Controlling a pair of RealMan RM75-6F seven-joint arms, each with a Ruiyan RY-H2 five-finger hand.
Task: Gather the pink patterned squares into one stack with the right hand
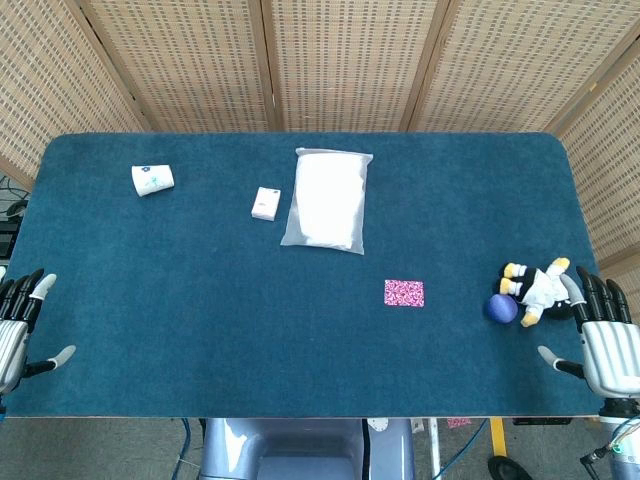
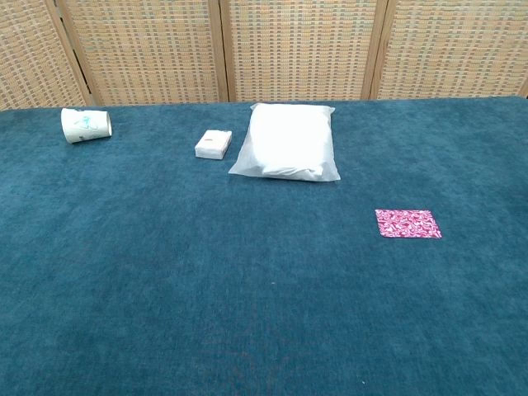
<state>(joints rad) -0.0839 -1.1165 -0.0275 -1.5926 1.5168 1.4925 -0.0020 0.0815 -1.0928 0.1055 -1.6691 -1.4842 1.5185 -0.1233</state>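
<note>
From the head camera I see both hands at the near edge of the table (image 1: 300,380), one at each corner. My left hand (image 1: 18,328) sits at the near left corner with its fingers spread and nothing in it. My right hand (image 1: 605,340) sits at the near right corner, fingers also spread apart and holding nothing. The chest camera shows neither hand; it only gives me the blue cloth and what lies on it.

Just beyond my right hand's fingertips, a small stuffed toy (image 1: 538,286) lies on its side, with a blue ball (image 1: 501,308) touching or just beside it. Both show only in the head camera.

The pink patterned square (image 1: 404,293) lies flat on the cloth, right of centre, well apart from my right hand and to its left, past the toy and ball. The chest camera shows it (image 2: 407,223) more clearly; I can't tell from either view whether it is one piece or several stacked.

Further back, near the middle, a white plastic bag (image 1: 327,200) lies flat, a small white box (image 1: 265,203) just to its left. Far left, a paper cup (image 1: 153,180) lies tipped on its side
</note>
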